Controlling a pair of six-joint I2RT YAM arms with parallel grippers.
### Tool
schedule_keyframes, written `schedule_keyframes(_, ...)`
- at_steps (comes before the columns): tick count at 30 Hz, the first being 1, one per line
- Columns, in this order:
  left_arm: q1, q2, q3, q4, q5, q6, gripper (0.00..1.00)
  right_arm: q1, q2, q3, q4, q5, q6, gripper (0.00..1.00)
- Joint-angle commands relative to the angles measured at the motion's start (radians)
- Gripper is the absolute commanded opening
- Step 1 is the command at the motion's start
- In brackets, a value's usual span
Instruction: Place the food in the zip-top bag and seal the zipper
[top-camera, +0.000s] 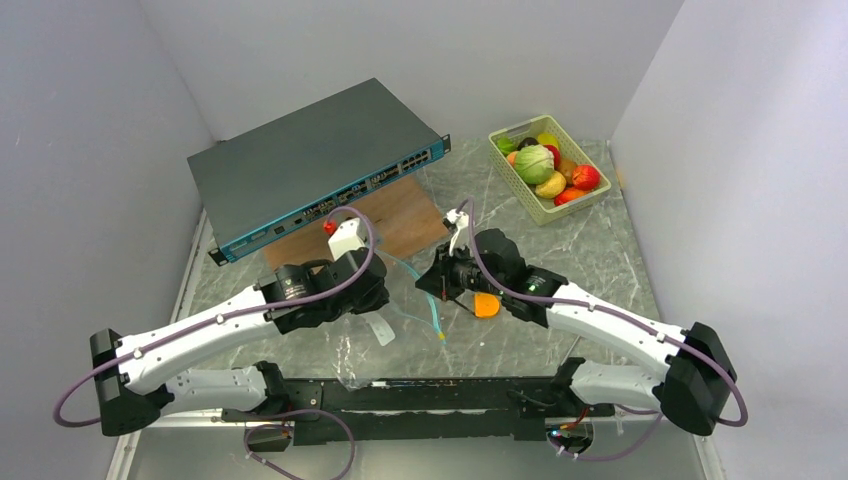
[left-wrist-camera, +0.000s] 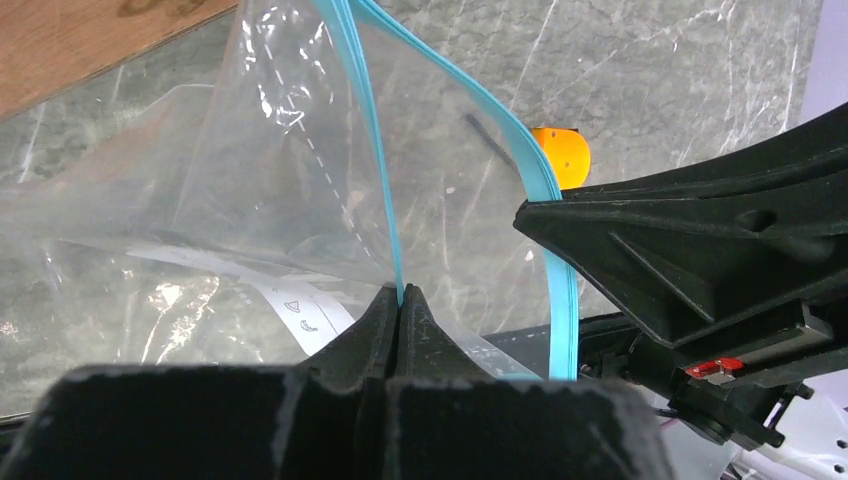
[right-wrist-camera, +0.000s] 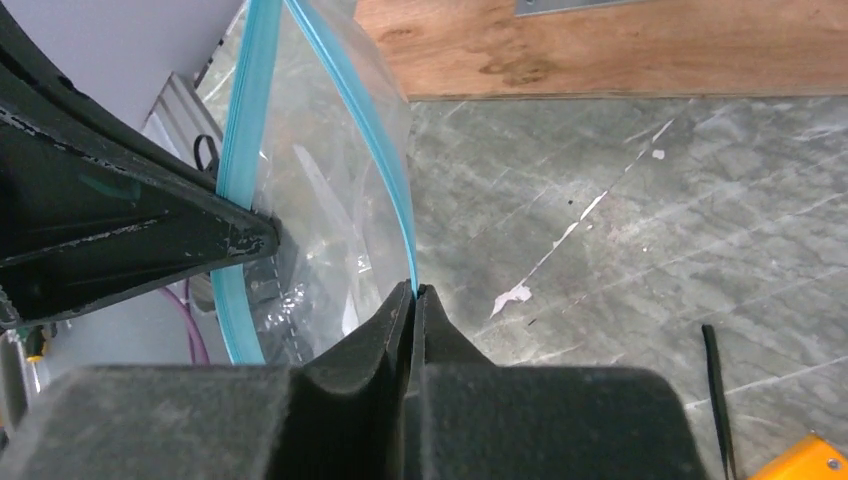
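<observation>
Pinching the zipper (left-wrist-camera: 562, 320), both jaws spread the bag (left-wrist-camera: 280, 180).

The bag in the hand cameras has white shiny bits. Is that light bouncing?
Left wrist view: yes, light glare streaks the crinkled zip-top bag. Right wrist view: only small sparkles low on it. Top external view: the plastic nearly vanishes; mostly its teal zipper shows.
</observation>
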Motion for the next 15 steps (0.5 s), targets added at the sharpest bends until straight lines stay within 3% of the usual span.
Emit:
schedule_keyframes(1,-0.004,-0.033,-0.022,0.048,0.011,0.023,0.03,0.030,-0.007,0.043,0.074,0.060,0.009,0.00)
schedule_keyframes(6,-0.004,-0.011,-0.021,0.016,-0.007,0.006,0.30,0.045,-0.048,0.030,0.113,0.082,0.079,0.00)
schedule_keyframes(8,-0.004,-0.002,-0.016,0.007,-0.017,0.005,0.35,0.050,-0.064,0.016,0.134,0.083,0.098,0.00)
schedule_keyframes(12,-0.004,0.001,-0.013,0.006,-0.018,-0.001,0.35,0.057,-0.076,0.012,0.129,0.116,0.090,0.00)
schedule_keyframes(15,-0.004,-0.011,-0.015,0.022,-0.014,0.014,0.22,0.057,-0.060,0.024,0.103,0.127,0.074,0.00)
